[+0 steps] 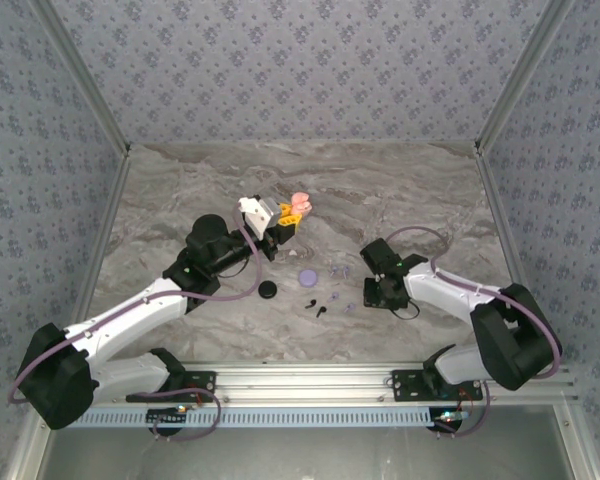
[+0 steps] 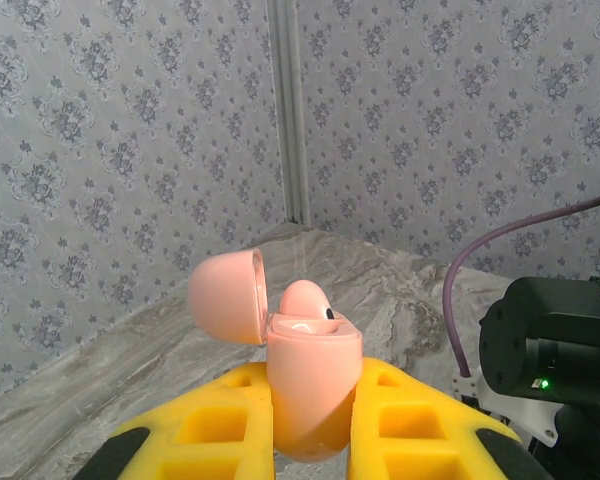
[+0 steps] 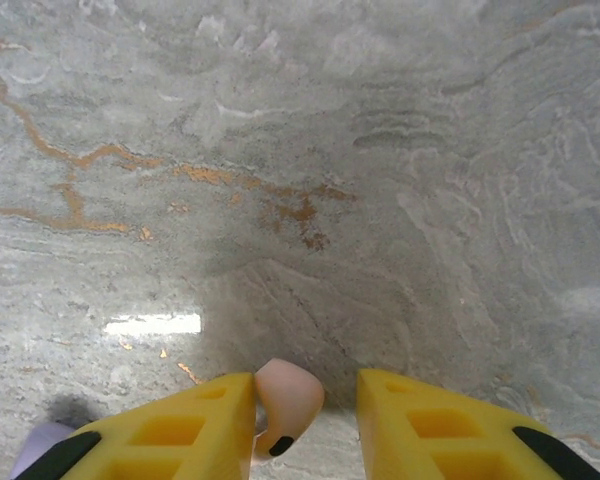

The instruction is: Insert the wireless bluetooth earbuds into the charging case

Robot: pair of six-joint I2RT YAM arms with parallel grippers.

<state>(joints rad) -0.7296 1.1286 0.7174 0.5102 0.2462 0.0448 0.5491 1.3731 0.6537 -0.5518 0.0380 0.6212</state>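
Right gripper [image 3: 305, 385], low centre of its wrist view, fingers parted. The pale pink earbud [image 3: 285, 402] sits between them, against one finger with a gap at the other; not pinched yet, I'd say. Left gripper [image 2: 315, 420] is clamped on the pink charging case [image 2: 315, 375], lid open, one pink bud [image 2: 305, 300] seated. One in, one to go. Black buds [image 1: 310, 301] lie loose on the table [image 1: 180, 190], centre of the top view.

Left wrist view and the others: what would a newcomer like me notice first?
The open pink case stands out, gripped in the left claw and held up, with one pink bud seated inside. Next comes the right claw, low over the marble table, with a second pink bud between its yellow fingers.
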